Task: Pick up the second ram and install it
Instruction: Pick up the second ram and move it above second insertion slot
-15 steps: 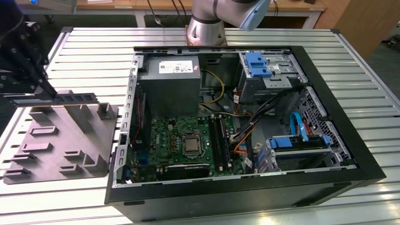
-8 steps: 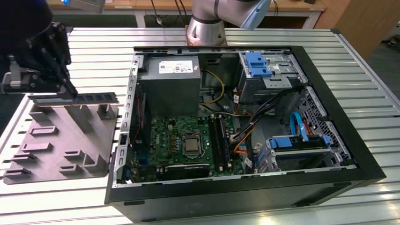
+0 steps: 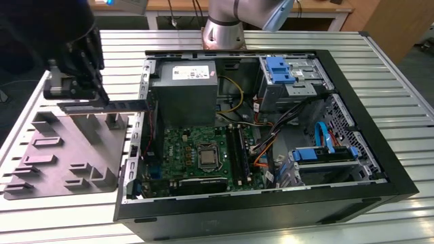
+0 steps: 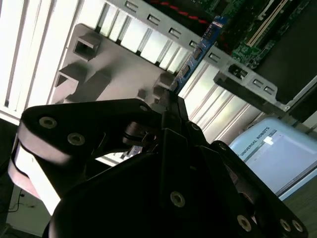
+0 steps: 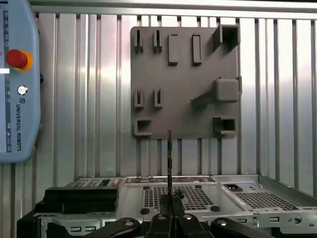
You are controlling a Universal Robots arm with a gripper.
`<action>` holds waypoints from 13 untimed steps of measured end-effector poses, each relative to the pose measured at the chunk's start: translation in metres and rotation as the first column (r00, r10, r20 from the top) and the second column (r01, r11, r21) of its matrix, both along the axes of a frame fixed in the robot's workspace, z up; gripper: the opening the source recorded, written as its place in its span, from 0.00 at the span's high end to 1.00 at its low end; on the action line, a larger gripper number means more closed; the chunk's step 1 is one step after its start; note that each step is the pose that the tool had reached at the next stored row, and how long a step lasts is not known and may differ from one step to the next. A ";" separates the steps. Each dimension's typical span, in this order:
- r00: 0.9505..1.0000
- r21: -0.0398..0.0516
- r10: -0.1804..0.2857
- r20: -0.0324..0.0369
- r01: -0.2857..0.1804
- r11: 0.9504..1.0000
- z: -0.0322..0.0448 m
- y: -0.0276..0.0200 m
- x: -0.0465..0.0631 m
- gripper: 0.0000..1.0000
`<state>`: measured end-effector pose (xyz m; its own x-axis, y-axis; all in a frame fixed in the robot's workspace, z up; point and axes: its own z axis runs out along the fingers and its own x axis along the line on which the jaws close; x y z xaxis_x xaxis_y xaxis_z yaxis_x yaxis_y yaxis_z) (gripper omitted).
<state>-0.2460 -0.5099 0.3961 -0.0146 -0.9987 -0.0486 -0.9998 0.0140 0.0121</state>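
Note:
The second ram (image 3: 125,104) is a long, thin bluish stick held level above the grey fixture plate (image 3: 68,152), just outside the open computer case on the exterior view's left. My gripper (image 3: 91,103) is shut on it near its middle. In the second wrist view the ram (image 4: 198,52) reaches out from the gripper (image 4: 169,101) towards the case wall. The first wrist view has the ram (image 5: 169,158) edge-on, rising from the gripper (image 5: 171,201). The motherboard's long black slot rails (image 3: 237,147) lie inside the case, on the exterior view's right of the processor socket.
The grey power-supply box (image 3: 183,96) stands inside the case near one end of the ram, behind the case side wall (image 3: 144,96). Cables and blue drive brackets (image 3: 326,152) crowd the case's right half. A teach pendant (image 5: 17,84) lies on the slatted table.

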 end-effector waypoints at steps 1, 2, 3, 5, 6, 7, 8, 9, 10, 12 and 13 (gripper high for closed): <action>1.000 0.000 0.000 0.000 0.000 1.000 0.0000 0.0000 0.005 0.89; 1.000 0.000 0.000 0.000 0.000 1.000 -0.0001 0.0000 0.009 0.89; 1.000 0.000 0.000 0.000 0.000 1.000 -0.0001 0.0001 0.013 0.89; 1.000 0.000 0.000 -0.001 0.000 1.000 -0.0001 0.0000 0.022 0.89; 1.000 0.000 0.000 -0.001 0.000 1.000 -0.0002 0.0000 0.027 0.89; 1.000 0.000 0.000 -0.001 0.000 1.000 -0.0002 0.0000 0.032 0.89; 1.000 0.000 0.000 -0.001 0.000 1.000 -0.0003 0.0000 0.036 0.89; 1.000 0.000 0.000 -0.001 0.000 1.000 -0.0003 0.0000 0.041 0.89; 1.000 0.000 0.000 -0.001 0.000 1.000 -0.0003 0.0000 0.045 0.89; 1.000 0.000 0.000 -0.001 0.000 1.000 -0.0004 0.0000 0.054 0.89; 1.000 0.000 0.000 -0.002 0.000 1.000 -0.0004 0.0000 0.059 0.89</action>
